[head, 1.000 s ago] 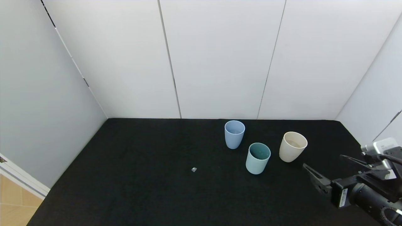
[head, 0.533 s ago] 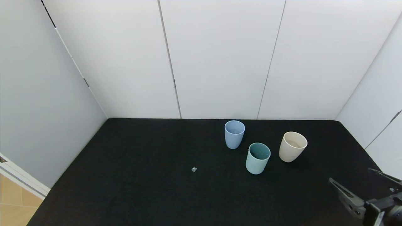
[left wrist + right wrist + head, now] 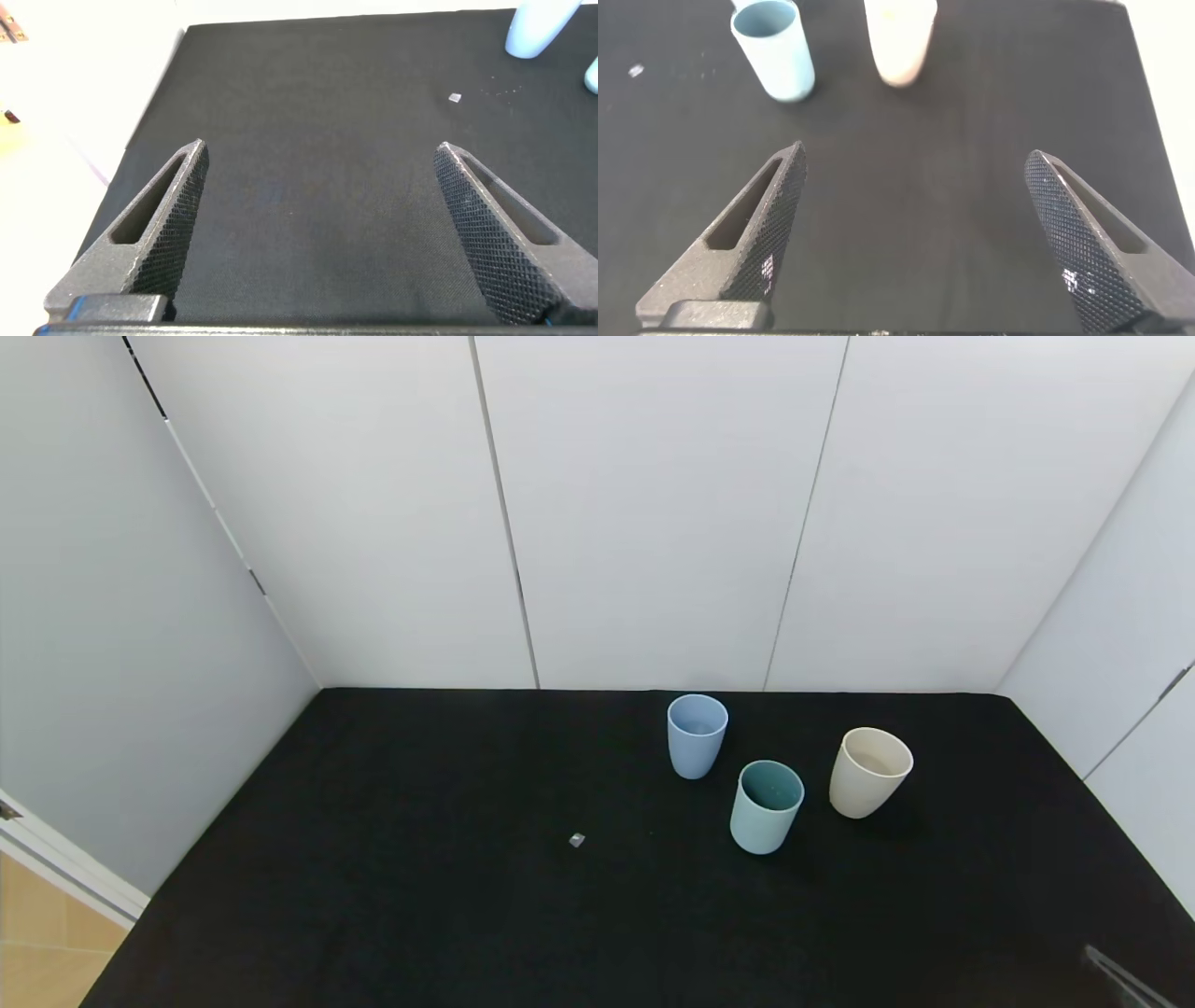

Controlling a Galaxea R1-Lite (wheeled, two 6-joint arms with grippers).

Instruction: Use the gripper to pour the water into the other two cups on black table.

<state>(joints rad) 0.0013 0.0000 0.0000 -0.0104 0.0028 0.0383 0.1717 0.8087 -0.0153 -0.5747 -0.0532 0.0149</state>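
Three cups stand upright on the black table [image 3: 420,896]: a light blue cup [image 3: 697,735] at the back, a mint-green cup [image 3: 766,806] with a dark teal inside in front of it, and a cream cup [image 3: 870,772] to the right. No water shows clearly in any of them. My right gripper [image 3: 915,151] is open and empty, high over the table well short of the mint-green cup [image 3: 775,51] and the cream cup [image 3: 899,42]. Only one of its fingers [image 3: 1118,978] shows in the head view. My left gripper [image 3: 320,147] is open and empty, far from the light blue cup [image 3: 537,28].
A small grey speck [image 3: 576,840] lies on the table left of the cups; it also shows in the left wrist view [image 3: 455,97]. White walls close the table at the back and both sides. A strip of wooden floor [image 3: 37,933] shows at the near left.
My right gripper has drawn back from the cups toward the near right corner and has almost left the head view. The cups have not moved.
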